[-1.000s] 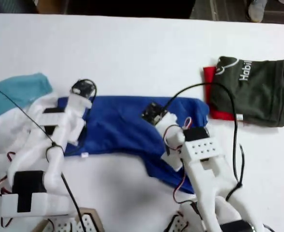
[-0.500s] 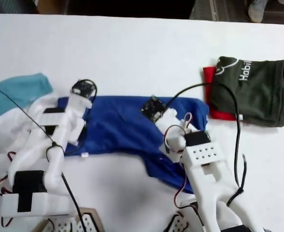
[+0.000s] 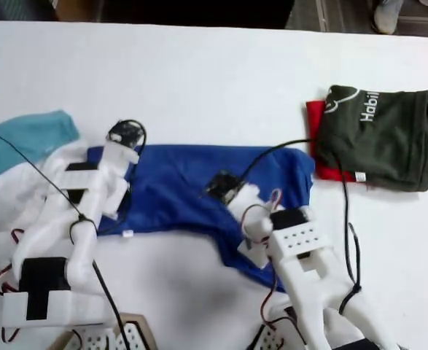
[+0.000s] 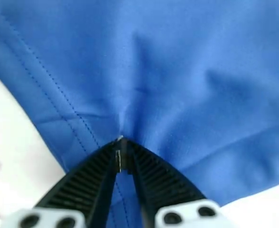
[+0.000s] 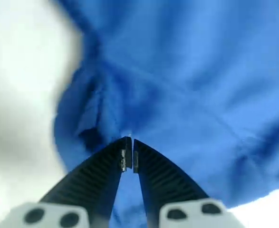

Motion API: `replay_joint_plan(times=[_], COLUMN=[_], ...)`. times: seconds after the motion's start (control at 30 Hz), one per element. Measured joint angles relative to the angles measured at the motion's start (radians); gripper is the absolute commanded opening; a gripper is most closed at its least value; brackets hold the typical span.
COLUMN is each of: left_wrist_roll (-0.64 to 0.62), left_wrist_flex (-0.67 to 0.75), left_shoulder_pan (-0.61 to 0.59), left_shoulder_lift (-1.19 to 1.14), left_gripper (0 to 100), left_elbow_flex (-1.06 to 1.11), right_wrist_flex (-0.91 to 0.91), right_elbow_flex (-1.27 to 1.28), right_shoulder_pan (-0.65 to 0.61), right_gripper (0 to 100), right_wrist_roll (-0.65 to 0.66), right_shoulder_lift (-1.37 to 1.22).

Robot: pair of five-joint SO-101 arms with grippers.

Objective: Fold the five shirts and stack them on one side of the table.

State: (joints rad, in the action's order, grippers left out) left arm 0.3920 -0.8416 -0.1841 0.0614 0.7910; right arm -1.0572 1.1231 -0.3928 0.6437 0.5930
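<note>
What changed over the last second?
The right gripper, shut on the blue shirt, drew back toward its base and slightly toward the left gripper. The left gripper stayed clamped on the shirt's other end; the dark green shirt atop the red shirt stayed put.

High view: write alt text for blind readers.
The left arm and right arm lean over a blue shirt spread mid-table. A folded dark green shirt lies on a red shirt at right; a light blue shirt and a white shirt bunch at left.
</note>
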Motion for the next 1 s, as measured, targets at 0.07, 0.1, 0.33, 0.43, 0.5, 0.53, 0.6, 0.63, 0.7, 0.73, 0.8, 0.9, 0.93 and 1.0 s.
replay_joint_plan(times=[0.07,0.1,0.33,0.43,0.5,0.53,0.6,0.63,0.7,0.73,0.8,0.9,0.93,1.0], left_wrist_roll=[0.0,0.0,0.0,0.0,0.0,0.0,0.0,0.0,0.0,0.0,0.0,0.0,0.0,0.0], left_wrist_flex=[0.0,0.0,0.0,0.0,0.0,0.0,0.0,0.0,0.0,0.0,0.0,0.0,0.0,0.0], left_shoulder_pan=[0.0,0.0,0.0,0.0,0.0,0.0,0.0,0.0,0.0,0.0,0.0,0.0,0.0,0.0], left_shoulder_lift=[0.0,0.0,0.0,0.0,0.0,0.0,0.0,0.0,0.0,0.0,0.0,0.0,0.0,0.0], left_gripper=[2,2,2,2,2,2,2,2,2,2,2,2,2,2], left_elbow_flex=[0.0,0.0,0.0,0.0,0.0,0.0,0.0,0.0,0.0,0.0,0.0,0.0,0.0,0.0], right_wrist_flex=[-0.034,-0.044,-0.055,-0.055,-0.055,-0.055,-0.071,-0.086,-0.129,-0.153,-0.203,-0.255,-0.262,-0.282], right_elbow_flex=[0.0,0.0,0.0,0.0,0.0,0.0,0.0,0.0,-0.014,-0.029,-0.069,-0.095,-0.098,-0.106], right_shoulder_pan=[-0.078,-0.12,-0.281,-0.284,-0.282,-0.282,-0.25,-0.232,-0.218,-0.216,-0.21,-0.21,-0.209,-0.203], right_gripper=[2.1,2.1,2.1,2.9,7.7,10.9,15.6,16.6,16.6,16.6,16.6,16.6,16.6,16.6], right_wrist_roll=[0.002,0.002,0.002,0.002,0.002,0.002,0.002,0.002,0.002,0.002,0.002,0.003,0.011,0.044], right_shoulder_lift=[0.0,0.0,0.0,0.0,0.0,0.0,0.0,0.0,0.0,0.0,0.0,0.0,0.0,0.0])
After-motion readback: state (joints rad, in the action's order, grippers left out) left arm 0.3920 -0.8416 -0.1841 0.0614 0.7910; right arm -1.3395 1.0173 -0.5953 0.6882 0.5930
